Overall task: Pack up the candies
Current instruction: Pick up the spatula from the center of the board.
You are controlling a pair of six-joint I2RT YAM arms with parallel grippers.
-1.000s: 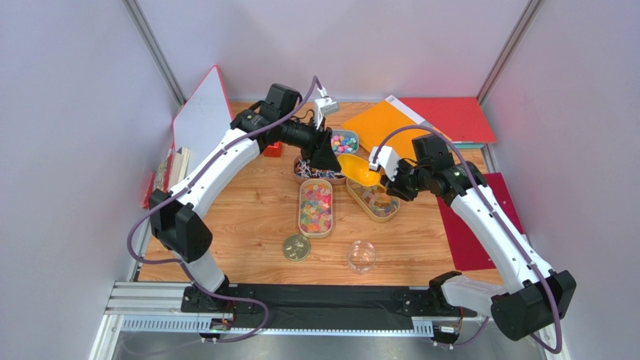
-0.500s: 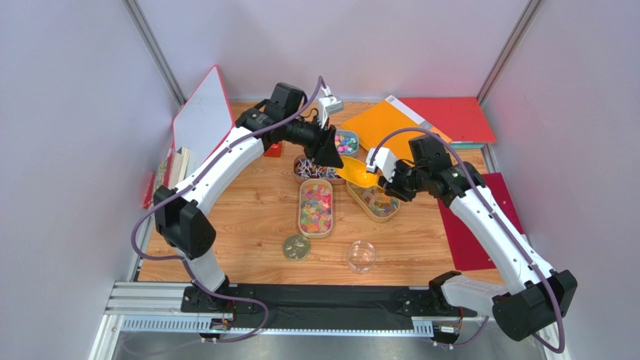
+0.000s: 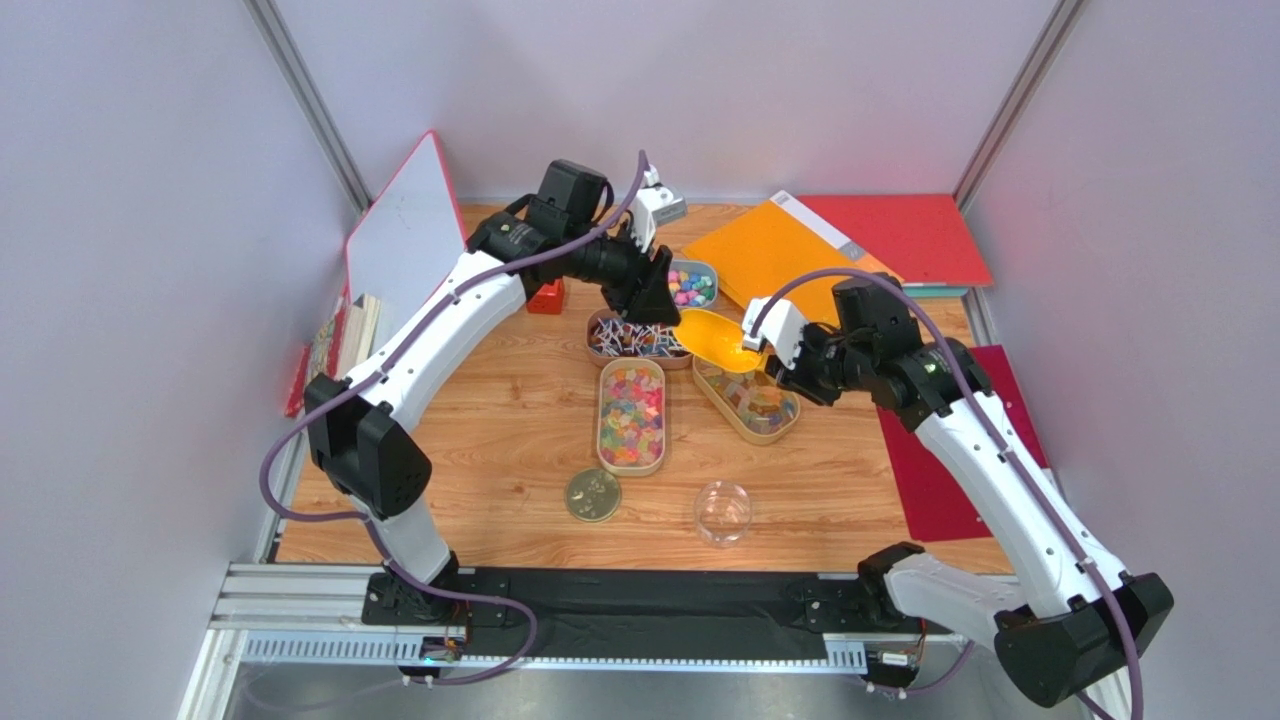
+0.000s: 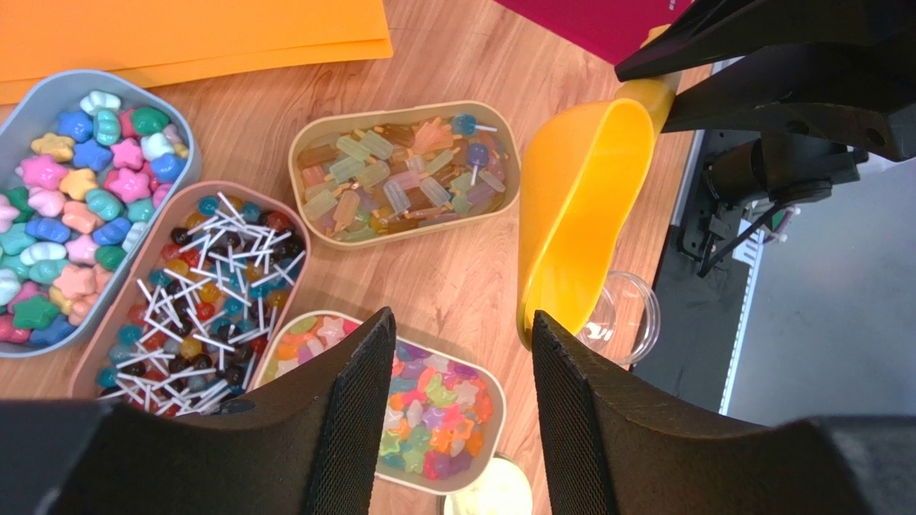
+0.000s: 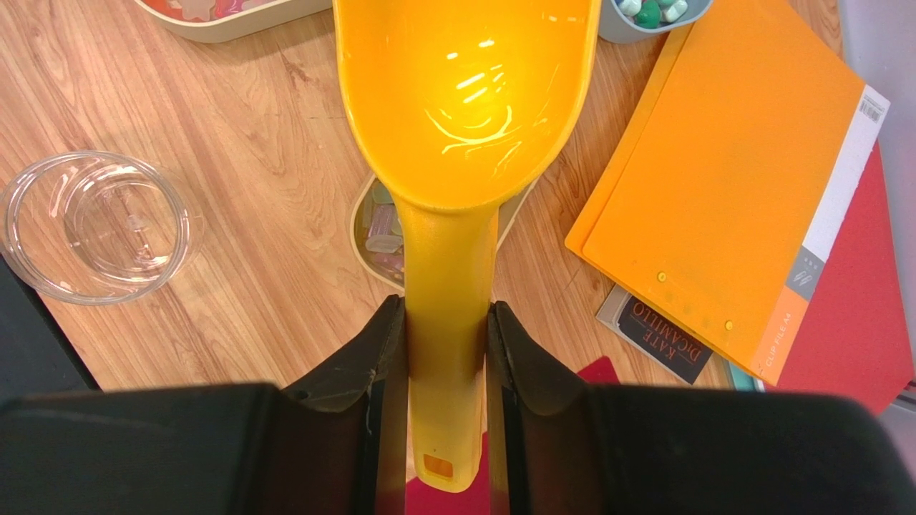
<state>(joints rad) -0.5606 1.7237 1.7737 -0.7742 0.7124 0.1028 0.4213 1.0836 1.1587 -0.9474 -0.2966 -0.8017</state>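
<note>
The candies lie in four trays: pink, green and blue pieces (image 4: 75, 182) in a grey tray, lollipops (image 4: 199, 290) beside it, see-through ice-lolly shapes in a beige tray, and coloured gummies (image 4: 435, 413) in the near one. My left gripper (image 4: 462, 370) hangs open and holds nothing above the lollipop and gummy trays (image 3: 648, 305). My right gripper (image 5: 446, 343) is shut on the handle of a yellow scoop (image 5: 468, 97). The scoop's bowl is empty and hovers between the trays (image 3: 718, 342).
A clear round jar (image 3: 724, 512) and a round gold lid (image 3: 592, 495) sit near the front. A red cube (image 3: 546, 297) lies behind the left arm. An orange folder (image 3: 774, 248) and red sheets (image 3: 902, 237) lie at the back right, with a white board (image 3: 403, 225) leaning at the left.
The left gripper has drifted a little toward the back and its jaws have narrowed slightly. The right arm has shifted its elbow outward, while the scoop stays almost in place.
</note>
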